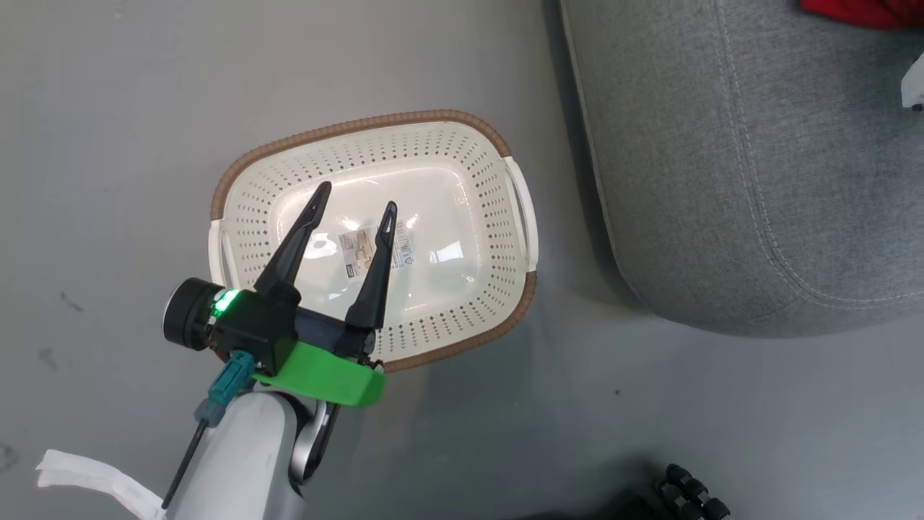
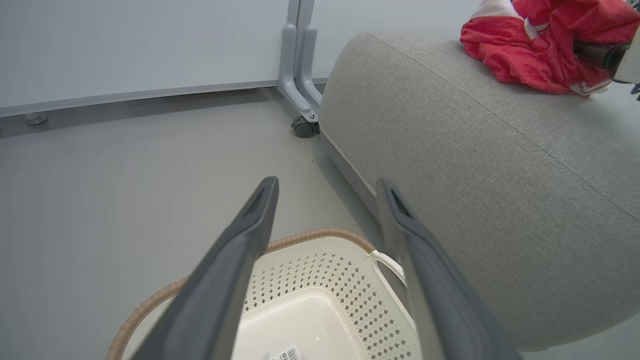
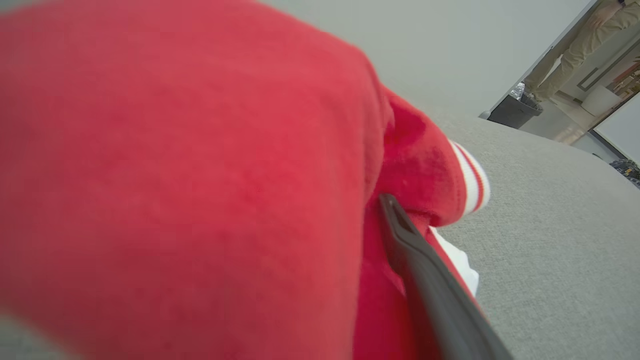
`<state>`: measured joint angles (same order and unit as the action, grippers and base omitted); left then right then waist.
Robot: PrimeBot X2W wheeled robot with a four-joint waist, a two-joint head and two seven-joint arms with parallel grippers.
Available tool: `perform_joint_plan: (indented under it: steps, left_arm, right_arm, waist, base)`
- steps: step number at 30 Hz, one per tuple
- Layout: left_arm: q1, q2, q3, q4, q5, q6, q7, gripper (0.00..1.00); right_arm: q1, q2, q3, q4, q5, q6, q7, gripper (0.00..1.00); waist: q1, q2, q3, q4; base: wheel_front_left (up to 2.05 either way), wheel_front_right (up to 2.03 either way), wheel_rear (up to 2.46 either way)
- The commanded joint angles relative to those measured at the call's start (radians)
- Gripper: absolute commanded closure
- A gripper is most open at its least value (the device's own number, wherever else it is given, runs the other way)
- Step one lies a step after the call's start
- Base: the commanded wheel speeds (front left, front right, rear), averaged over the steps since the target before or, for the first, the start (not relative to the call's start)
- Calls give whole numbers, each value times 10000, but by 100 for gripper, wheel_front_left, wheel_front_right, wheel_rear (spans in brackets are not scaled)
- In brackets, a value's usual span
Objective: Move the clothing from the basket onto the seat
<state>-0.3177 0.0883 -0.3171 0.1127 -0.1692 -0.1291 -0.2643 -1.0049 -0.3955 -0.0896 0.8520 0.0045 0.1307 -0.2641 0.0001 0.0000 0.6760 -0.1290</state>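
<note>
The soft bright-red clothing (image 2: 530, 55) with white bits lies in a heap on top of the big grey woven-cloth seat (image 2: 475, 175), at the upper right of the left wrist view. In the head view, a small piece of the red clothing (image 1: 859, 11) peeks in at the top right corner, on the seat (image 1: 758, 180). In the right wrist view the clothing (image 3: 200, 175) is very close and blurry. It covers the left and middle of the picture, and a white cuff with red stripes shows at its right side. The seat (image 3: 550, 225) lies under it.

The right pincer (image 3: 395, 215) is in among the red cloth. One dark finger (image 3: 430, 285) lies against the cloth and the other finger is hidden, so I cannot tell if it is gripping or not.

The round-cornered cream-white plastic basket (image 1: 361, 124) with little holes and a brown rim sits on the grey floor (image 1: 108, 144), just to the left of the seat. A paper label (image 1: 350, 249) is stuck to its bottom, and no clothes are in it. The basket (image 2: 320, 272) also shows at the bottom of the left wrist view.

The left pincer (image 1: 357, 197) hangs over the basket with its two dark fingers spread wide, and it holds nothing. In its own view the left pincer (image 2: 327, 182) points over the basket's far rim.

A person's legs (image 3: 575, 45) in light trousers stand far off at the upper right.
</note>
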Motion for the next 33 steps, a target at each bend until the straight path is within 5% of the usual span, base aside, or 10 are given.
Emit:
perform_joint_plan:
  steps: [1,16,33]
  left_arm:
    - [27,-30,-11,37,-37,-24,3,0]
    - [932,-344,558,380,-294,-24,3,0]
    - [2586,-370,1866,-39,-1032,194,3,0]
  right_arm:
    - [189,-71,118,33,138,-3,-5,0]
    - [2003,-929,1650,-2055,1163,-7,-16,0]
    - [5060,99,1615,-6102,1883,-6,-16,0]
  waist:
    - [-1,0,-370,-121]
    - [-1,0,-3510,-593]
    - [-1,0,-6125,-37]
  base:
    - [0,0,0]
    - [0,0,0]
    - [0,0,0]
